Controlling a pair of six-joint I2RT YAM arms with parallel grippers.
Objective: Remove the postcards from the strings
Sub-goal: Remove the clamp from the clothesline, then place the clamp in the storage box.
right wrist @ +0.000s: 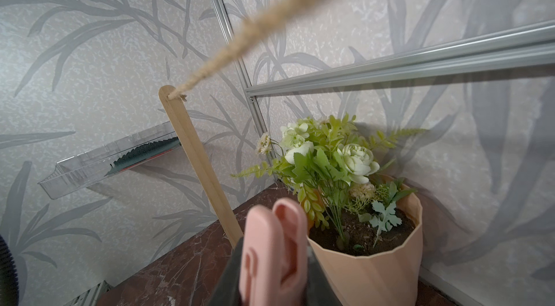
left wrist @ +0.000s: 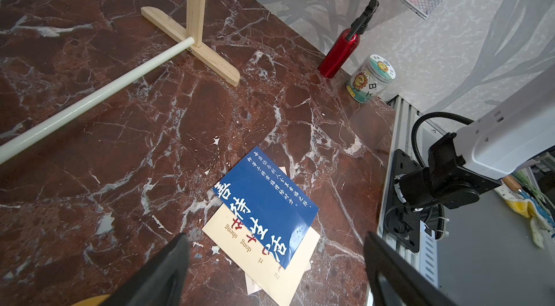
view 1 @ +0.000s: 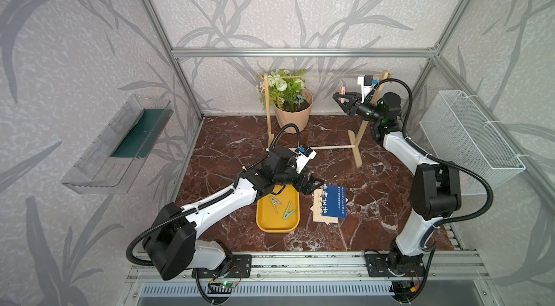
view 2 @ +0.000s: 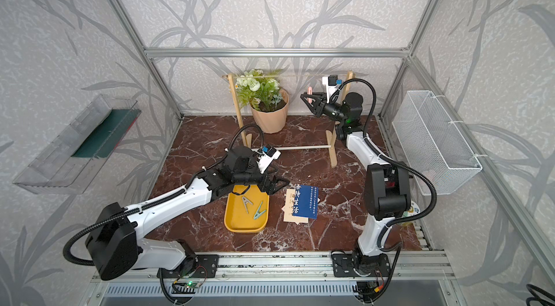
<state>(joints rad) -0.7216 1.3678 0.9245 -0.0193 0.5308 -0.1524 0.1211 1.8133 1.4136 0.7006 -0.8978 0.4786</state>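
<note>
— Where do we find the postcards (view 1: 329, 206)?

— We see them in a loose pile, flat on the marble table (view 1: 384, 199), a little toward 5 o'clock from its middle. The blue postcard (left wrist: 267, 199) lies on top, white calligraphy up. Under it a cream postcard (left wrist: 271, 271) shows reddish letters, and another pale corner peeks out beneath.

— And the string (view 1: 324, 75)?

— It runs across the 12 o'clock side, between the post tops of the wooden rack (view 1: 268, 115), well apart from the pile. In the right wrist view we see it knotted at one post top.

— What do we make of the left gripper (view 1: 315, 185)?

— Its fingers (left wrist: 162, 271) stand spread wide with nothing between them. It hangs at 10 o'clock of the pile, by the far corner of the yellow tray (view 1: 276, 225). The tray sits at 9 o'clock of the cards and holds two pegs (view 1: 274, 203).

— The right gripper (view 1: 339, 97)?

— We see it raised toward 1 o'clock, below the string and near the post at the string's 3 o'clock end. Its fingers (right wrist: 229, 277) pinch a pink peg (right wrist: 273, 253), and the peg is apart from the string.

— Anything else we can place?

— The flower pot (view 1: 292, 118) stands toward 12 o'clock from the rack's white crossbar (view 1: 330, 147).
</note>
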